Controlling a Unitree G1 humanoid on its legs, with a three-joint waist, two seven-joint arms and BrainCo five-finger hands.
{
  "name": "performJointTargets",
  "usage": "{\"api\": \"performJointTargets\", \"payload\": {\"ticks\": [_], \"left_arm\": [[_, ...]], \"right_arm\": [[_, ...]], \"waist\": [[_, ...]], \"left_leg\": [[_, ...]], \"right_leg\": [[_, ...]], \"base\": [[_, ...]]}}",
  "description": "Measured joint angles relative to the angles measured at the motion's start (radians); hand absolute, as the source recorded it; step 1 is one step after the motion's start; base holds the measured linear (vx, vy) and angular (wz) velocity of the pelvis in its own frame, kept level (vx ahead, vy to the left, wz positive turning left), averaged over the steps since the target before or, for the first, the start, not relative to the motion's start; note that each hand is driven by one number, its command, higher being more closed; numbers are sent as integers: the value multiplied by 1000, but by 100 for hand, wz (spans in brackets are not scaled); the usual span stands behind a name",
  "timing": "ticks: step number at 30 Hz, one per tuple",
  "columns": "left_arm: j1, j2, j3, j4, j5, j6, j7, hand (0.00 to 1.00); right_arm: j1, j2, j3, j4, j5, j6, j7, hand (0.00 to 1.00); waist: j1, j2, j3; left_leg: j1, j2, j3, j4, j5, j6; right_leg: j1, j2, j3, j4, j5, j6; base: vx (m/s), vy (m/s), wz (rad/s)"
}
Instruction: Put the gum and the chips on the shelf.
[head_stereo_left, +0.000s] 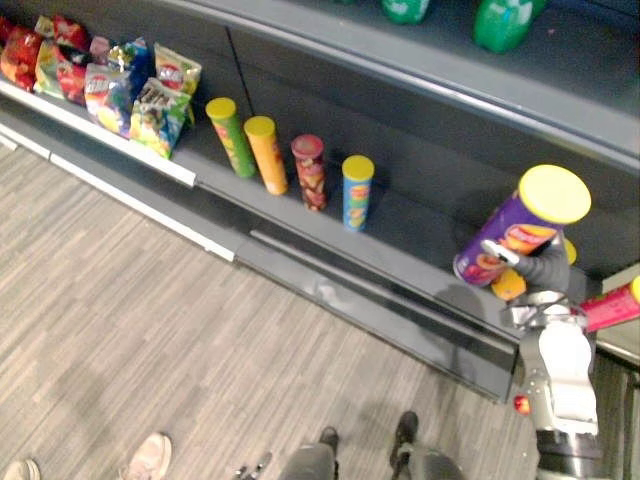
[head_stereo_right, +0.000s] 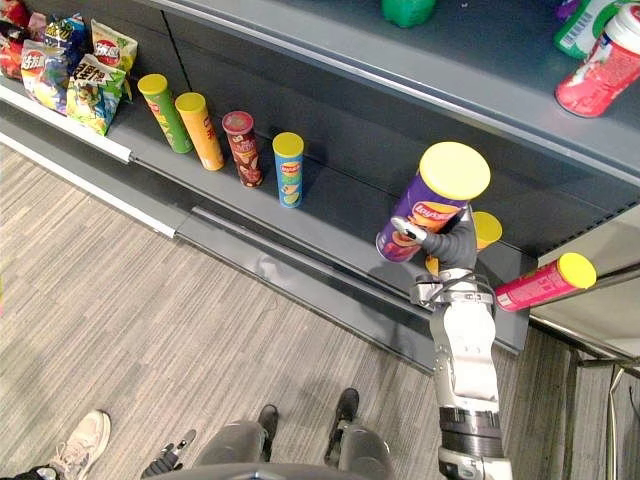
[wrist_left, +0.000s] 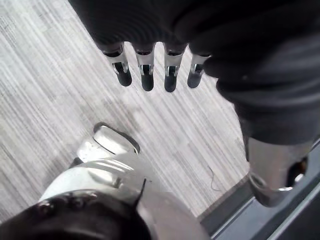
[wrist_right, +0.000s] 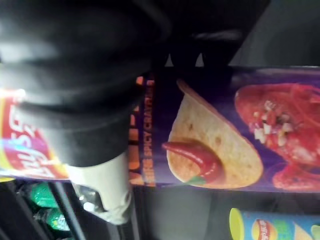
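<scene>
The right hand (head_stereo_right: 452, 248) curls round a tilted purple chips can (head_stereo_right: 428, 210) above the grey shelf (head_stereo_right: 345, 215), far right. The left hand (wrist_left: 146, 75) hangs open over the floor (wrist_left: 60, 100).

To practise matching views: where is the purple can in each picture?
Left eye view: purple can at right, in right hand.
Right eye view: purple can right of centre.
Right wrist view: purple can across centre.
Left wrist view: left hand over floor.
Shared landmark: blue can.
</scene>
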Motion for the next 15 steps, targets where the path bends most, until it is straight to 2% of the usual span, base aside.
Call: {"api": "performJointTargets", "payload": {"ticks": [1, 3, 6, 15], "left_arm": [[-2, -3, -1, 1, 3, 0, 0, 0], [-7, -3, -1, 2, 17, 1, 3, 0], [-7, -2, -1, 2, 21, 0, 10, 0], [-32, 3, -3, 39, 57, 1, 44, 0]], "right_arm": [[9, 1, -6, 0, -1, 0, -10, 100], [25, 10, -9, 1, -5, 0, -20, 100], [33, 69, 13, 0, -19, 0, -29, 100], [9, 77, 104, 3, -83, 1, -60, 100]], "waist": [[-8, 7, -4], [-5, 7, -4], [-4, 3, -7], [-4, 6, -5]], "left_leg": [[1, 32, 120, -29, 20, 16], [10, 36, 184, -58, 47, 31], [17, 18, 200, -75, 53, 39], [-7, 12, 227, -93, 69, 41]], "right_leg": [[-2, 0, -17, -1, -1, -1], [-5, -9, -16, -1, -1, -1], [-4, -18, 1, -22, 13, 7], [-39, -15, 24, -53, 43, 3]], "base": [[-16, -36, 32], [-30, 10, 12], [-45, 73, -8], [-17, 15, -9]]}}
